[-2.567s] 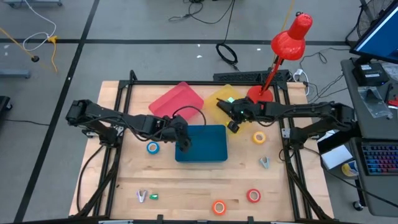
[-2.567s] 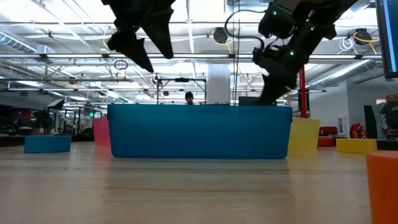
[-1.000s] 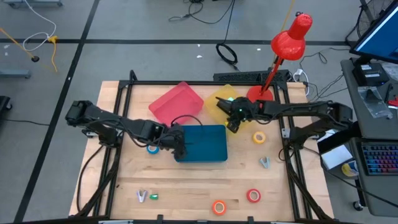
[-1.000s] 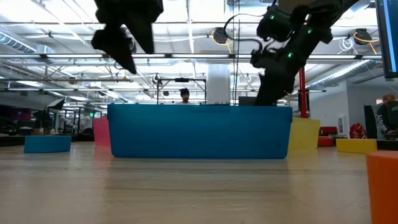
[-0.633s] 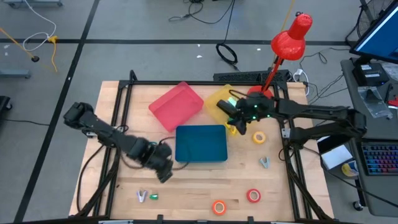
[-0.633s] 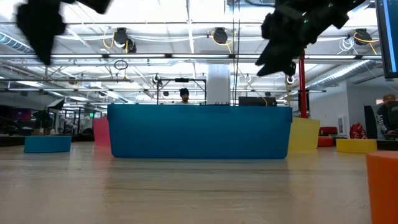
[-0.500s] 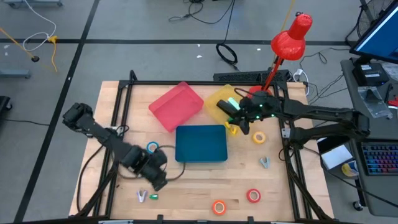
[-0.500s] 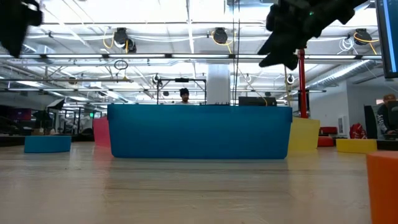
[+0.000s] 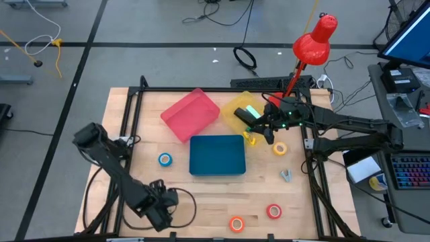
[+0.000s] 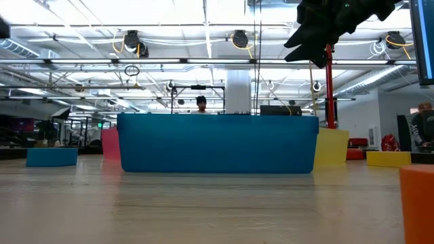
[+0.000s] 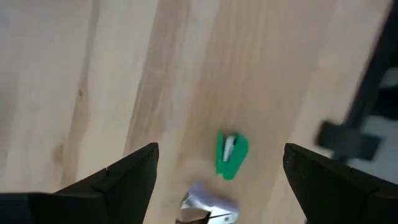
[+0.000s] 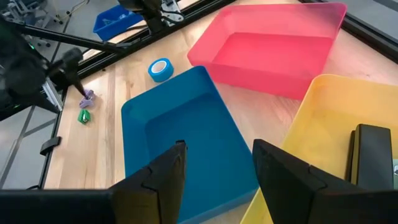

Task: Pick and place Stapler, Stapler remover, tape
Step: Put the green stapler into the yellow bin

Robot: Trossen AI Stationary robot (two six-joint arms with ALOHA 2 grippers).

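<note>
My left gripper (image 11: 219, 155) is open and empty, low over the table's near left corner (image 9: 158, 208). A small green bit (image 11: 231, 154) and a silvery staple remover (image 11: 208, 208) lie on the wood between its fingers. My right gripper (image 12: 219, 149) is open and empty, raised over the seam between the blue tray (image 9: 217, 154) and the yellow tray (image 9: 238, 107). A black stapler (image 12: 373, 155) lies in the yellow tray. Tape rolls lie flat on the table: blue (image 9: 164, 159), yellow (image 9: 279, 148), red (image 9: 273, 212), orange (image 9: 236, 224).
A pink tray (image 9: 190, 113) stands at the far side beside the yellow one. A second staple remover (image 9: 286, 175) lies right of the blue tray. A red desk lamp (image 9: 312, 40) stands at the far right corner. Black frame rails run along the table's sides.
My left gripper has swung from the blue tray's left edge toward the table's near left corner, ending over the green bit and staple remover. My right gripper has risen from the yellow tray and drifted a little toward the table's right edge.
</note>
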